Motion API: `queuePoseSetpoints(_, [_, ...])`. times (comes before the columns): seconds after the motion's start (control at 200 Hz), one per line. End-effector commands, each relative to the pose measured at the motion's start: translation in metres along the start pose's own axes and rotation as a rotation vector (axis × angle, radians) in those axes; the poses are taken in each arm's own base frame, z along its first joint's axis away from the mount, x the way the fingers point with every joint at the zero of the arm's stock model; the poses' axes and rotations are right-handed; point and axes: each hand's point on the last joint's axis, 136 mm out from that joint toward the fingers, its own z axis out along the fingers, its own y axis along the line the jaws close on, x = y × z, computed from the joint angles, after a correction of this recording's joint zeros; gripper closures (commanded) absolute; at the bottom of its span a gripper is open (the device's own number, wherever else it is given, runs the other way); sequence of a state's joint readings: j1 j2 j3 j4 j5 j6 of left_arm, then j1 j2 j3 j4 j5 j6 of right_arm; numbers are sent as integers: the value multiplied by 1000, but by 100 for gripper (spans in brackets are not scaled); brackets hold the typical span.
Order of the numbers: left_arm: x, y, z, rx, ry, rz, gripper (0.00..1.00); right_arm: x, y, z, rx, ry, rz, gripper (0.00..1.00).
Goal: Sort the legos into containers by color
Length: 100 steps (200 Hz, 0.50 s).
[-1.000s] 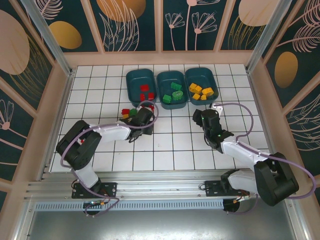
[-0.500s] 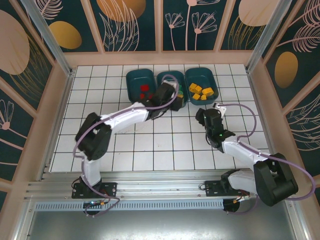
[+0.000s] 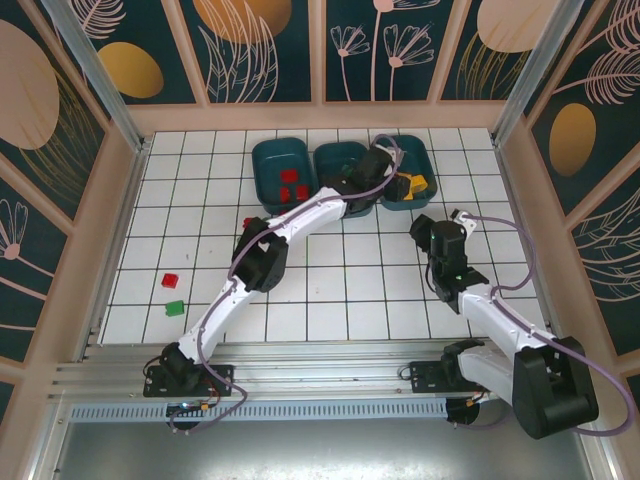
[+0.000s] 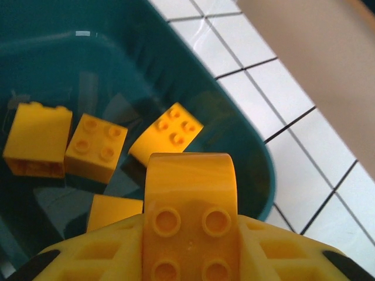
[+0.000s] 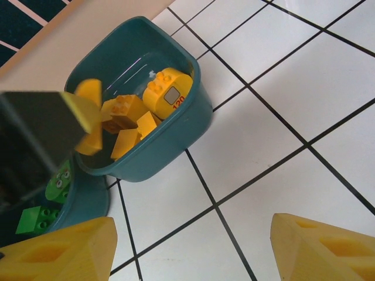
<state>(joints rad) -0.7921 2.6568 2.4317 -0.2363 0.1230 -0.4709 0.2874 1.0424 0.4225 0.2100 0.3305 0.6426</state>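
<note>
Three dark teal containers stand in a row at the back: the left one (image 3: 280, 143) holds red legos, the middle one (image 3: 335, 148) green ones, the right one (image 3: 412, 141) yellow ones. My left gripper (image 3: 385, 176) reaches over the right container (image 4: 234, 134), shut on a yellow round-ended lego (image 4: 190, 199) held above several yellow bricks (image 4: 96, 146). My right gripper (image 3: 440, 236) hovers open over bare tiles in front of that container (image 5: 170, 137), its fingertips (image 5: 58, 252) far apart. Loose on the floor lie a red lego (image 3: 170, 280), a green lego (image 3: 175, 308) and another red one (image 3: 248, 222).
The left arm stretches diagonally across the middle of the floor, from its base up to the back right. A wooden wall (image 4: 328, 64) runs close behind the containers. Green bricks (image 5: 35, 219) show in the middle container.
The left arm swung from the loose bricks at centre left, past the middle container, to above the right one, carrying the yellow lego. The right gripper drifted slightly right.
</note>
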Motion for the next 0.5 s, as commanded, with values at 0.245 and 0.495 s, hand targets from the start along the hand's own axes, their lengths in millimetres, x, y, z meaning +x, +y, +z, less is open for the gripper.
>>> queuePoseSetpoints(0.245, [-61, -28, -24, 91, -161, 29, 21, -2, 8, -5, -43, -13, -3, 28])
queuePoseSetpoints(0.495, [-99, -64, -101, 135, -206, 87, 18, 2, 20, -7, -67, -23, -50, 28])
